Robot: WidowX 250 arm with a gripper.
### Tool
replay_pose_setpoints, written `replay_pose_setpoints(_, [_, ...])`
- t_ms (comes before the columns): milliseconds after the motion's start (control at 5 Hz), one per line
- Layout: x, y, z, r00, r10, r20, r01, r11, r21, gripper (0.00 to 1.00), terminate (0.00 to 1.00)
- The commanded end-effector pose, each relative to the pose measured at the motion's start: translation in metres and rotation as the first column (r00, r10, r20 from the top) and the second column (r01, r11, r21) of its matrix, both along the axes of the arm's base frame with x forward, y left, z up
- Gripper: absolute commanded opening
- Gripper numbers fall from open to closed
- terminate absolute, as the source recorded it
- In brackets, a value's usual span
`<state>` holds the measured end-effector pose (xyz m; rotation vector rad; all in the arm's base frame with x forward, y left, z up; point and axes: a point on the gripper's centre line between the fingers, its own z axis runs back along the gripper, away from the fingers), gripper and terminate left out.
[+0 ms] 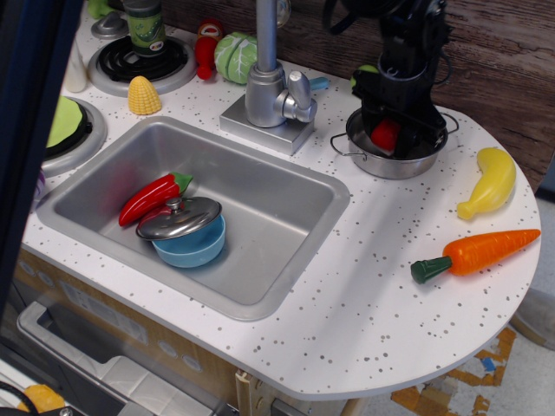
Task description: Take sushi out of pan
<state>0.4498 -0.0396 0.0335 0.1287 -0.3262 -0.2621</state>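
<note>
Red and glossy, the small toy sushi [385, 134] shows between the black fingers of the robot's hand [389, 139], which reaches straight down into the small round shiny steel pan [395, 161] at the back right of the white speckled desk [381, 286]; the fingers stand close on either side of the red top and seem to have closed on it, though the pads themselves are too dark to tell whether they truly press it; its white rice base is hidden.

What the next move turns on is plain enough: the sushi lies directly under the wrist, inside the pan's rim, not off to either side; so the way out is upward, over the rim, before any sideways travel. Its long axis cannot be read here, since only a rounded red patch shows.

Whether the sushi rests on the pan's floor or already hangs a little above it cannot be told from this view; I would judge it low, within the walls. One wire handle [340, 142] juts left toward the steel tap [270, 82]; open speckled surface lies in front of the pan, with the yellow toy banana [490, 183] and the orange toy carrot [479, 253] to the right, so a forward set-down looks the freest.
</note>
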Motion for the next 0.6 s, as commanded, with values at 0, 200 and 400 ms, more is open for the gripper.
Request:
replay_pose_setpoints(0, [-0.01, 0.004, 0.072, 0.989, 0.104, 0.103, -0.108, 0.994, 0.03, 0.0, 0.0])
replay_pose_setpoints(200, [-0.036, 0.008, 0.073, 0.979, 0.191, 0.074, -0.193, 0.981, 0.017, 0.0, 0.0])
replay_pose_setpoints(400, [-0.069, 0.011, 0.065, 0.96, 0.278, 0.028, -0.278, 0.961, -0.013, 0.0, 0.0])
